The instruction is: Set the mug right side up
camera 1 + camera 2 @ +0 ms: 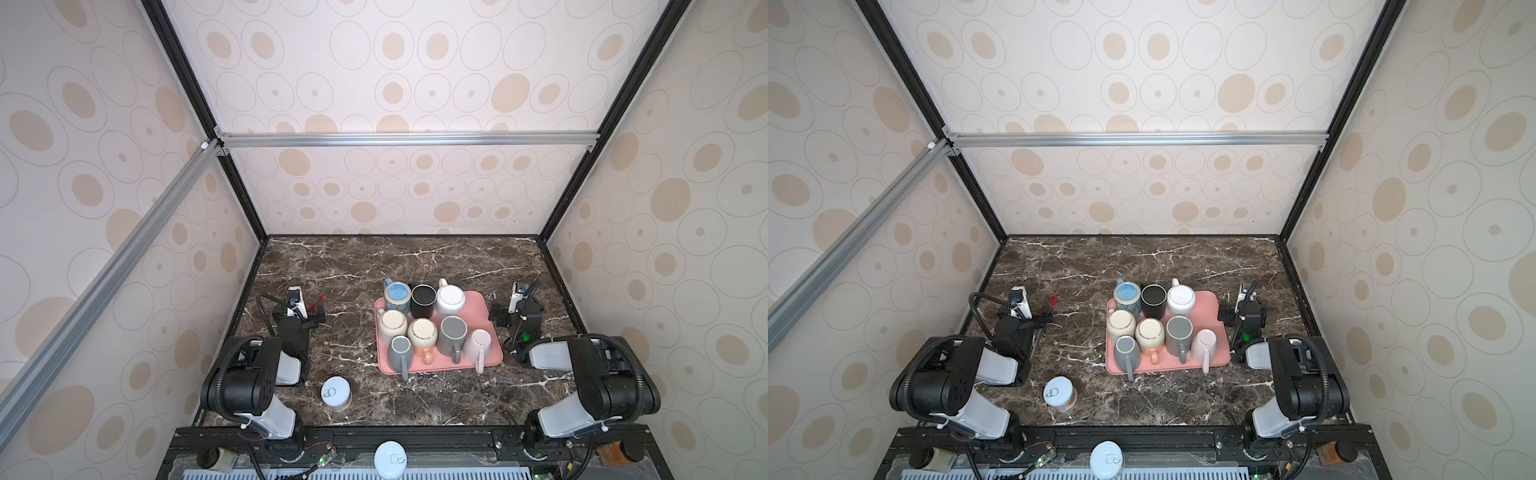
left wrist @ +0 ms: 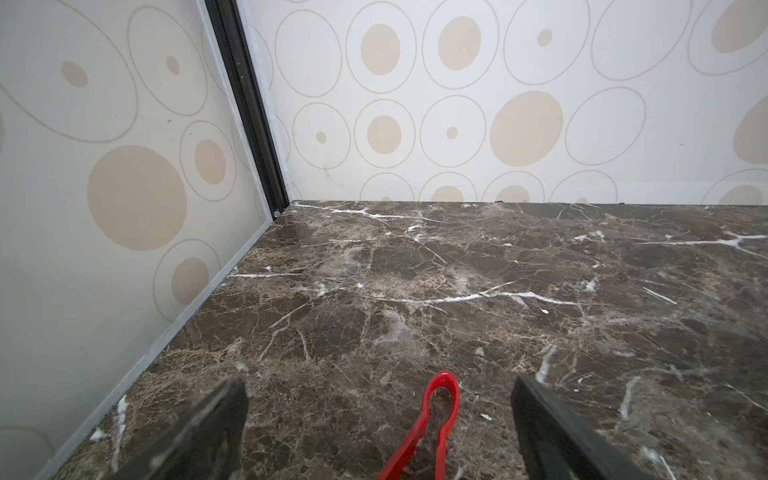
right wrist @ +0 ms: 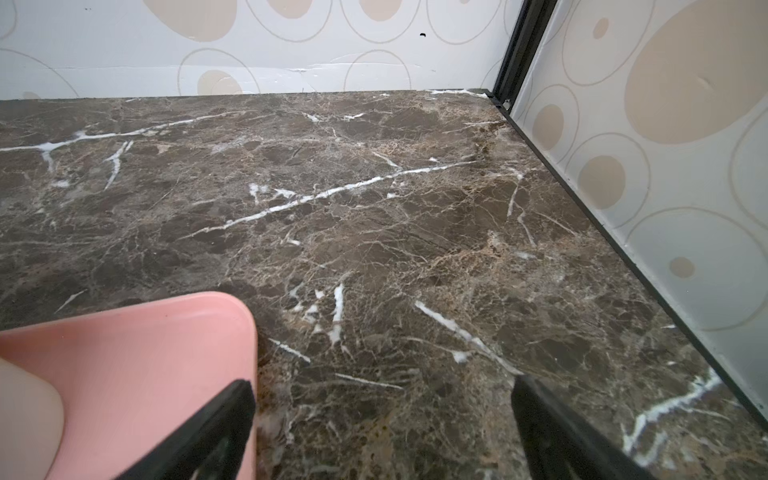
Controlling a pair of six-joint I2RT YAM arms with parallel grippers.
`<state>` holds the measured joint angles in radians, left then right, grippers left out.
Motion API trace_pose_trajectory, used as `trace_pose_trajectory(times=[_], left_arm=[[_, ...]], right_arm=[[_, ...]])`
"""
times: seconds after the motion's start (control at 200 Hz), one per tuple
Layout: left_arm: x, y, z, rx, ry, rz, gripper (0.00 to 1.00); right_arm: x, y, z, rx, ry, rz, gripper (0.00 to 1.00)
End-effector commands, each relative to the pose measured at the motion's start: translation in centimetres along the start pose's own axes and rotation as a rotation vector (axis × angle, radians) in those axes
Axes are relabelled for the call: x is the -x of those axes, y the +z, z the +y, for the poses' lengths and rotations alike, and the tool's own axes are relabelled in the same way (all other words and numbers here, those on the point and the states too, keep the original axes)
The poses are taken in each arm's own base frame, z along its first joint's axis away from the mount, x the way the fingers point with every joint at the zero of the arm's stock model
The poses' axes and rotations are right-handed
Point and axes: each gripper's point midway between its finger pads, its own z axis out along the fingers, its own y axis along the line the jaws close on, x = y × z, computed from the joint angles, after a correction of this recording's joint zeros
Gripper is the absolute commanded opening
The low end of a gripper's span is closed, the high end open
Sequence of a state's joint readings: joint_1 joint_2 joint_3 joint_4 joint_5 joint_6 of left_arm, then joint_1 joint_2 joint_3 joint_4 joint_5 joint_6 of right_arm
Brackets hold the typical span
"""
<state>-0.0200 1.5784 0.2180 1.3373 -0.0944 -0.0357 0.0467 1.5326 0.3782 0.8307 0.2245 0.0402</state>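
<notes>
Dark marble table, three items directly on it.
Pink tray right of centre; white-lidded can front left, well apart from the tray.

top views: high at front, steep down, far, both covering the table | left wrist: behind left gripper, low, near, facing back-left corner | right wrist: behind right gripper, low, near, facing back-right corner; shares pink tray corner with top views

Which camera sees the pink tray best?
A top view. Both top views look down on almost the whole pink tray, so you can see its shape and where it sits on the table. The right wrist view catches only one rounded corner of it. The left wrist view shows none of it.
</notes>
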Motion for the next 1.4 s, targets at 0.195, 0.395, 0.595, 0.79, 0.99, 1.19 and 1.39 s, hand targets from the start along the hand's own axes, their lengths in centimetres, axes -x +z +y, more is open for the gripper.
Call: trace_pose_trajectory(times=[0.195,0.395,0.595,0.79,0.99,1.19,1.39], left_arm=[[0.7,0.2,-0.4,-0.011,0.021,-0.022,1.00],[0.7,0.2,-0.4,-0.012,0.021,-0.022,1.00],[0.6,0.2,-0.4,-0.012,0.021,-0.020,1.00],[0.7,0.2,-0.4,-0.012,0.020,-0.022,1.00],[0.6,0.2,-0.3,-0.011,0.016,-0.021,1.00],[0.7,0.2,-0.2,-0.008,0.015,-0.024,1.00],[2.8,-0.4,2.1,0.121,-0.029,-0.031,1.00]], right_arm=[[1.1,0.2,0.4,0.008,-0.004,-0.026,1.00],[1.0,0.2,0.3,0.007,-0.004,-0.026,1.00],[1.0,0.2,0.3,0.005,-0.004,-0.026,1.00],[1.0,0.2,0.4,0.007,-0.005,-0.025,1.00],[1.0,0.2,0.4,0.008,-0.004,-0.026,1.00],[0.9,0.1,0.3,0.007,-0.005,-0.023,1.00],[1.4,-0.1,0.4,0.016,-0.002,-0.047,1.00]])
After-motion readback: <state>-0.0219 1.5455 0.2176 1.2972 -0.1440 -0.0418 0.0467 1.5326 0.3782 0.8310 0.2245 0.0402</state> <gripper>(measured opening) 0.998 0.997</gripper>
